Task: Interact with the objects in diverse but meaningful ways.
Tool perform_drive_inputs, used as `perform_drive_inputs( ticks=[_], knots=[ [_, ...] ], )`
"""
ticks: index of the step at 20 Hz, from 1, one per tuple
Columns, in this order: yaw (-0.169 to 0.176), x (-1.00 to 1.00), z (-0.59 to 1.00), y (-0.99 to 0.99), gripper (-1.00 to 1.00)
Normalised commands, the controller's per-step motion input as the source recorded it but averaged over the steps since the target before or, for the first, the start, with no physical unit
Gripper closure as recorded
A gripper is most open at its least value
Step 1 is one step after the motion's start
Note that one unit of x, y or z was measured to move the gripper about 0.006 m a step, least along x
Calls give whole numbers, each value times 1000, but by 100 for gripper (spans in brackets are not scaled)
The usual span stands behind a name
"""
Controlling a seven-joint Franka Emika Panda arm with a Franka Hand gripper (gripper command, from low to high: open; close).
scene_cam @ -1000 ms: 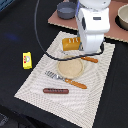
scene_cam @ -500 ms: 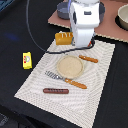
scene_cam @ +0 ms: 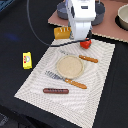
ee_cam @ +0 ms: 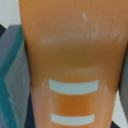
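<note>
Gripper (scene_cam: pixel 80 38) holds bread loaf (scene_cam: pixel 62 32).

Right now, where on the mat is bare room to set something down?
Free: the mat corner on the exterior view's right, past the fork, and the strip between sausage and mat edge. Crowded: around the plate, knife and tomato.

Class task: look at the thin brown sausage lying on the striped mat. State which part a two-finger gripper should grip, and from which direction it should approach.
Grip the sausage at its middle, coming straight down from above, fingers closing across its narrow width. It lies flat on the mat with bare mat around it, and a centred hold on a long thin shape should keep it from tipping.
</note>
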Motion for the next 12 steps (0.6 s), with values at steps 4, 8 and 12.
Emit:
perform_drive_inputs(
  ticks=[4, 8, 12],
  knots=[
    [0, -196, -246, 391, 100],
    [0, -396, -300, 51, 100],
    [0, -564, -337, 6, 100]
  ],
)
